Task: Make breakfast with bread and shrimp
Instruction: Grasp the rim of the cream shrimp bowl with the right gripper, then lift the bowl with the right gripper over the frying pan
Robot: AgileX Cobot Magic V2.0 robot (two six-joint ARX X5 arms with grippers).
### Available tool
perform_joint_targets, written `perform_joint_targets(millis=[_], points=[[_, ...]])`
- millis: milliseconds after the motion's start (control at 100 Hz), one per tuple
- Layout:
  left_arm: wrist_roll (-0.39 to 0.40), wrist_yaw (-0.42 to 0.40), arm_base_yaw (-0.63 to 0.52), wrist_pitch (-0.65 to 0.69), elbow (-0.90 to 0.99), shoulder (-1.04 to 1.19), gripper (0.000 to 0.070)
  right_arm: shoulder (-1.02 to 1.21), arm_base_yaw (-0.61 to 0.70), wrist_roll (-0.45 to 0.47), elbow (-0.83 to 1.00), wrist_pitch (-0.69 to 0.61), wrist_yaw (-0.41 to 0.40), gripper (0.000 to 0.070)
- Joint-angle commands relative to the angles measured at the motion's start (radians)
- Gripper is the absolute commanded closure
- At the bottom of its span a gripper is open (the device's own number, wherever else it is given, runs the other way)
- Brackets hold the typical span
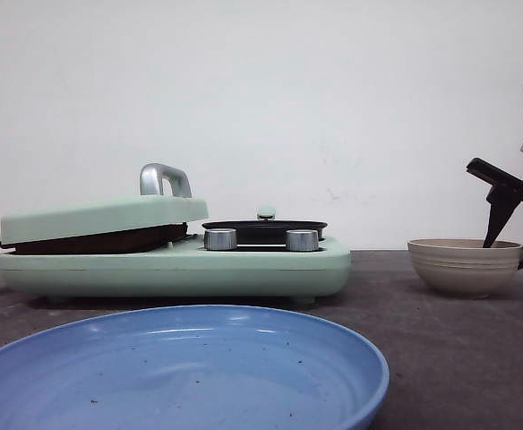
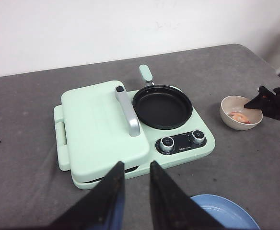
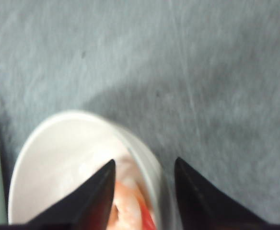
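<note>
Smooth rounded beige bowl [image 2: 240, 113] on matte grey table [image 2: 29, 191], curled pink-orange shrimp [image 2: 239, 116] inside it, right gripper [image 3: 142, 189] spread wide astride bowl rim, shrimp between black tapered fingers [image 3: 94, 199], left gripper [image 2: 136, 184] narrowly parted, empty.

This looks like a robot test bench staged as a kitchen, not a lived-in home. A bare white wall [image 1: 261, 107] stands behind a plain grey tabletop [image 2: 25, 191] with no cupboards, sink or tiles in view. The only kitchen things are a mint-green breakfast maker [image 2: 106, 129] with a small black pan [image 2: 162, 106], a pale bowl [image 1: 464, 266] and a blue plate [image 1: 181, 372], set out sparsely.
</note>
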Motion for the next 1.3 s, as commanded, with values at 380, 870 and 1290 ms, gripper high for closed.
perform_joint_targets(millis=[380,870,1290], points=[[-0.009,0.001,-0.005,0.013,0.017,0.004,0.0690,0.067,0.004,0.023,0.021,0.014,0.020,0.0575],[0.017,-0.006,-0.005,0.024,0.017,0.003,0.0690,0.021,0.047,0.032,0.021,0.249,0.027,0.0700],[0.045,-0.011,-0.005,0.066,0.017,0.002,0.0690,-0.051,0.338,-0.153,0.268,0.240,0.163,0.0700]])
